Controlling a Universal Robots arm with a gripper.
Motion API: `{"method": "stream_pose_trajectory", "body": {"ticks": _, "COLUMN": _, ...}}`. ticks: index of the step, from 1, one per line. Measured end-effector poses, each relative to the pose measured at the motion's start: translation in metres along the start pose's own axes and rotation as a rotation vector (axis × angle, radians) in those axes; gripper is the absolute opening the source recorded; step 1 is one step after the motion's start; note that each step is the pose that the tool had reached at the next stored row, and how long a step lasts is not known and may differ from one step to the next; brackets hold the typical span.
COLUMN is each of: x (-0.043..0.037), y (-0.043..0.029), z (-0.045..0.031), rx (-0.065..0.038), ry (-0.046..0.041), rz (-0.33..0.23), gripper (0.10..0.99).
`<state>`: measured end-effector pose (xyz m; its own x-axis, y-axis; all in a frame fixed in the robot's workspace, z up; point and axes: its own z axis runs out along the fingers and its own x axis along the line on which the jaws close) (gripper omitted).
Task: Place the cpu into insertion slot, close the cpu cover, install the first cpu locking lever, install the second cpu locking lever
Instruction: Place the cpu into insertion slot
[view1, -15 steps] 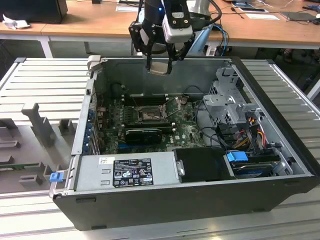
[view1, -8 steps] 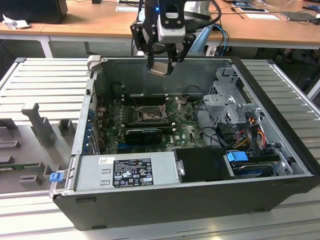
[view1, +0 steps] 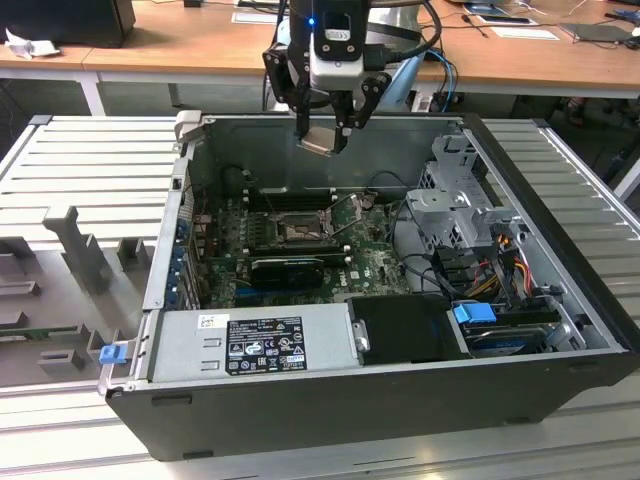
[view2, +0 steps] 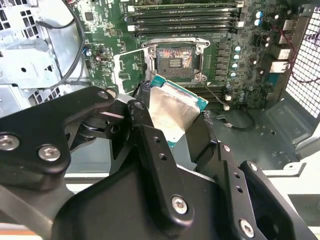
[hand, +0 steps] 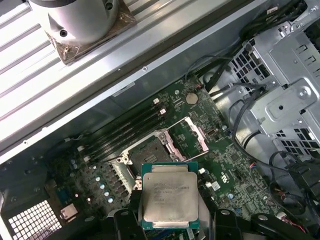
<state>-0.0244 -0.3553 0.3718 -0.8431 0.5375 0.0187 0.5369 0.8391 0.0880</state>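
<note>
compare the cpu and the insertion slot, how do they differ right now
The cpu hangs tilted in the end effector, above the green board; the insertion slot lies flat in that board, empty. The cpu's top is pale silver; the slot's centre is dark brownish. Both are square.

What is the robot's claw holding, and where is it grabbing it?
The gripper holds the cpu, pinched by two opposite edges, above the open computer case.
</note>
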Motion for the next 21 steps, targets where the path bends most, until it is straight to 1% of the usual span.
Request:
{"method": "stream_pose_trajectory", "body": {"ticks": 3, "x": 0.0, "y": -0.0001, "z": 0.0007, "rx": 0.0, "ry": -0.0014, "rz": 0.015, "gripper": 0.529}}
{"method": "stream_pose_trajectory", "body": {"ticks": 4, "x": 0.0, "y": -0.0001, "z": 0.0007, "rx": 0.0, "ry": -0.0024, "rz": 0.027, "gripper": 0.529}}
{"method": "stream_pose_trajectory", "body": {"ticks": 7, "x": 0.0, "y": -0.0001, "z": 0.0007, "rx": -0.002, "ry": -0.0078, "rz": 0.087, "gripper": 0.529}}
{"method": "stream_pose_trajectory", "body": {"ticks": 12, "x": 0.0, "y": -0.0001, "z": 0.0008, "rx": -0.003, "ry": -0.0142, "rz": 0.159, "gripper": 0.529}}
{"method": "stream_pose_trajectory", "body": {"ticks": 21, "x": 0.0, "y": -0.0001, "z": 0.0008, "rx": -0.004, "ry": -0.0217, "rz": 0.245, "gripper": 0.529}}
